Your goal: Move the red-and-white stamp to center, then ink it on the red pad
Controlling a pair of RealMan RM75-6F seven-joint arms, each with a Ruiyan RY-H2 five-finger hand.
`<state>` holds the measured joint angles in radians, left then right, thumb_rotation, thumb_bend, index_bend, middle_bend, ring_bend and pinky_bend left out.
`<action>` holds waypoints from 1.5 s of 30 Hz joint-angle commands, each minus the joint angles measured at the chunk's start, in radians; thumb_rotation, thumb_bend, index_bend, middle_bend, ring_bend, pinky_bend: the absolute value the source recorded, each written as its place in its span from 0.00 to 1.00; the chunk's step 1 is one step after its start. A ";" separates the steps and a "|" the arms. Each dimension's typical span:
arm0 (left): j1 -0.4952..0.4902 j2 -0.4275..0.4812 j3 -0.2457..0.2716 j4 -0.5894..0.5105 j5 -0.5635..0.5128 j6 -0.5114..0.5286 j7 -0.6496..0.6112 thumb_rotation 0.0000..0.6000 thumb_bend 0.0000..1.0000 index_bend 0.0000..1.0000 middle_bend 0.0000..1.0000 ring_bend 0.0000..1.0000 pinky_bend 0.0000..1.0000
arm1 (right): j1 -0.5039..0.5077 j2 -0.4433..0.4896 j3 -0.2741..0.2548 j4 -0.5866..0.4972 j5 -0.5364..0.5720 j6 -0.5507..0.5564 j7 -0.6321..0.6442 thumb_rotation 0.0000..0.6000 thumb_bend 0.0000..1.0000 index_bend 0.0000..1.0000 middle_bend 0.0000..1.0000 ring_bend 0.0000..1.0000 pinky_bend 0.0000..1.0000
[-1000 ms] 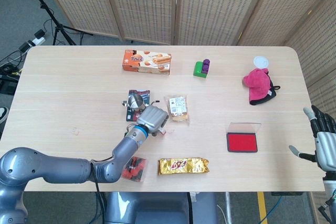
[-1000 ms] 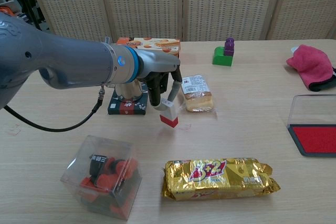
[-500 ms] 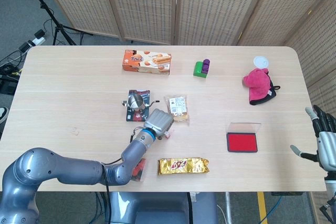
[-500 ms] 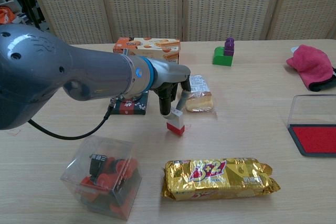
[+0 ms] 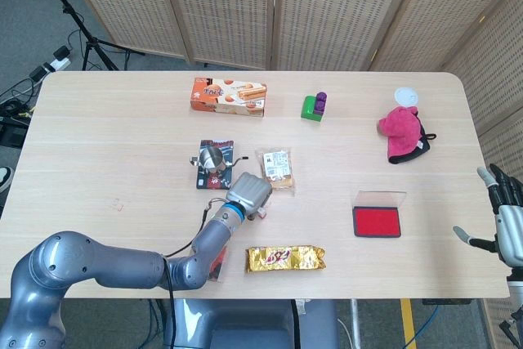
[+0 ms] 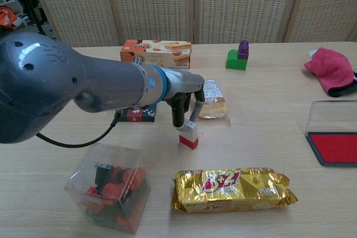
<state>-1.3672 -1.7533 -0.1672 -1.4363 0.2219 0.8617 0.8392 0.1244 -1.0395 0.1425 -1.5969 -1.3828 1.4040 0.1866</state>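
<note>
The red-and-white stamp (image 6: 189, 136) stands on the table in front of the bread packet, red base down; in the head view only a sliver of the stamp (image 5: 263, 214) shows beside my hand. My left hand (image 6: 184, 94) (image 5: 248, 194) grips its white top with the fingers slanting down. The red ink pad (image 5: 377, 221) (image 6: 336, 147) lies open at the right with its clear lid tipped up behind it. My right hand (image 5: 507, 220) hangs off the table's right edge, fingers spread and holding nothing.
A gold snack bar (image 6: 231, 188) lies just in front of the stamp, a wrapped bread packet (image 6: 211, 99) behind it. A clear box of red items (image 6: 109, 192) sits front left, a dark coaster with a metal cup (image 5: 214, 163) behind my hand. A biscuit box (image 5: 230, 96), green-purple blocks (image 5: 314, 106) and a pink cloth (image 5: 402, 134) lie farther back.
My left hand carried the stamp rightward and toward the front of the table, lowering it from a tilted hold until its red base sits on the tabletop. The right hand barely moved.
</note>
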 commanded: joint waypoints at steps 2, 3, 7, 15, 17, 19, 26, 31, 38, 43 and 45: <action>-0.003 0.000 0.002 -0.003 -0.010 0.008 0.005 1.00 0.30 0.50 0.96 0.97 1.00 | -0.001 0.002 0.000 0.000 -0.001 0.001 0.003 1.00 0.00 0.00 0.00 0.00 0.00; -0.004 0.001 0.003 -0.004 -0.013 0.009 0.006 1.00 0.30 0.48 0.96 0.97 1.00 | -0.001 0.002 0.000 0.000 -0.001 0.001 0.004 1.00 0.00 0.00 0.00 0.00 0.00; -0.008 0.002 0.005 -0.008 -0.027 0.015 0.013 1.00 0.30 0.44 0.96 0.97 1.00 | -0.003 0.004 0.001 -0.001 -0.001 0.003 0.007 1.00 0.00 0.00 0.00 0.00 0.00; -0.013 0.016 0.006 -0.031 -0.049 0.021 0.023 1.00 0.28 0.39 0.96 0.97 1.00 | -0.004 0.005 0.001 -0.001 -0.003 0.006 0.011 1.00 0.00 0.00 0.00 0.00 0.00; -0.013 0.026 0.006 -0.044 -0.057 0.018 0.024 1.00 0.28 0.39 0.96 0.97 1.00 | -0.004 0.005 0.001 -0.001 -0.003 0.006 0.012 1.00 0.00 0.00 0.00 0.00 0.00; -0.013 0.036 0.007 -0.057 -0.064 0.017 0.027 1.00 0.27 0.38 0.95 0.97 1.00 | -0.004 0.005 0.001 -0.002 -0.004 0.006 0.013 1.00 0.00 0.00 0.00 0.00 0.00; -0.014 0.090 0.009 -0.137 -0.072 0.050 0.035 1.00 0.25 0.35 0.92 0.95 1.00 | -0.006 0.007 0.000 -0.003 -0.008 0.009 0.015 1.00 0.00 0.00 0.00 0.00 0.00; 0.009 0.162 0.000 -0.233 0.000 0.106 0.011 1.00 0.16 0.27 0.57 0.66 0.89 | -0.008 0.007 0.000 -0.003 -0.010 0.013 0.013 1.00 0.00 0.00 0.00 0.00 0.00; 0.112 0.308 -0.008 -0.367 0.205 0.108 -0.130 1.00 0.05 0.05 0.01 0.13 0.46 | -0.010 0.003 -0.001 -0.005 -0.012 0.021 -0.002 1.00 0.00 0.00 0.00 0.00 0.00; 0.273 0.431 0.022 -0.421 0.549 0.172 -0.319 1.00 0.02 0.00 0.00 0.01 0.30 | -0.006 -0.009 -0.003 -0.004 -0.008 0.017 -0.037 1.00 0.00 0.00 0.00 0.00 0.00; 0.332 0.467 0.037 -0.407 0.654 0.218 -0.388 1.00 0.02 0.00 0.00 0.00 0.24 | -0.002 -0.016 -0.003 -0.002 -0.002 0.010 -0.056 1.00 0.00 0.00 0.00 0.00 0.00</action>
<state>-1.1698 -1.3882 -0.1571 -1.8168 0.6542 1.0042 0.6060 0.1195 -1.0509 0.1395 -1.6003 -1.3888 1.4181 0.1395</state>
